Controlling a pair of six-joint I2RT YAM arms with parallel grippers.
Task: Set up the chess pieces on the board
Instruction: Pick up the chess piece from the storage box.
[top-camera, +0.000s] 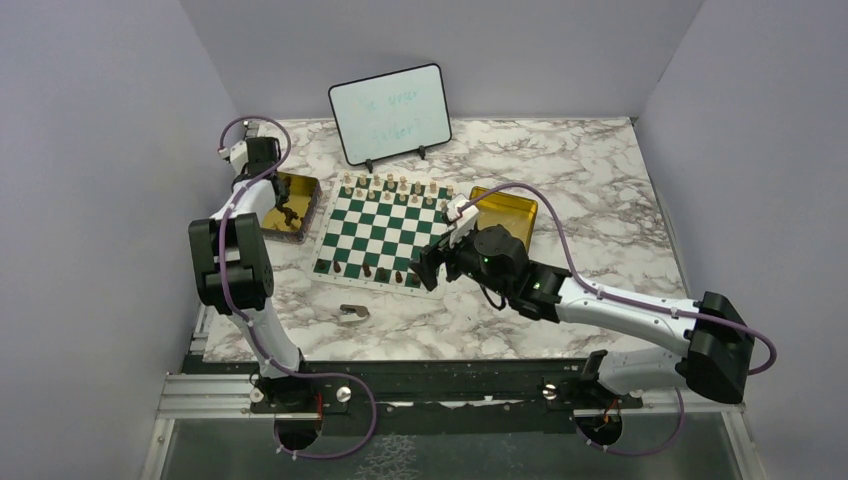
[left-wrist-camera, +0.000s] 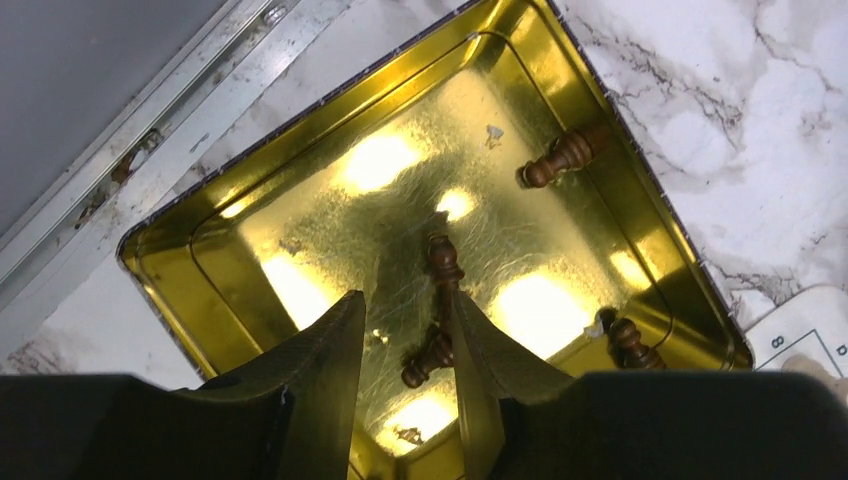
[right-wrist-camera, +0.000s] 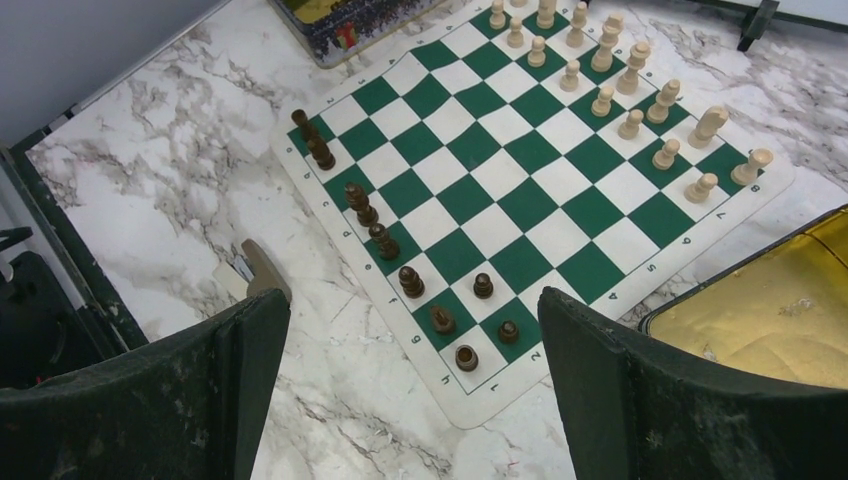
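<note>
The left gripper (left-wrist-camera: 405, 305) reaches into the shiny gold square tin (left-wrist-camera: 300, 120). Its jaws stand narrow either side of a lying dark brown wooden chess piece (left-wrist-camera: 441, 262), likely to lift it. The right gripper (right-wrist-camera: 412, 305) hovers wide and empty over the green-and-white checked board (right-wrist-camera: 500, 205).

The tin (left-wrist-camera: 330, 215) at 9 o'clock of the board (top-camera: 380, 235) is mirror-glossy gold metal, finely scratched. Dark pieces (left-wrist-camera: 443, 262) are varnished turned wood; light pieces (right-wrist-camera: 633, 62) look matt wood. The board is a smooth matt mat, the counter (right-wrist-camera: 170, 170) marble-look with a slight sheen, the fingers (right-wrist-camera: 650, 400) rough matt black plastic
</note>
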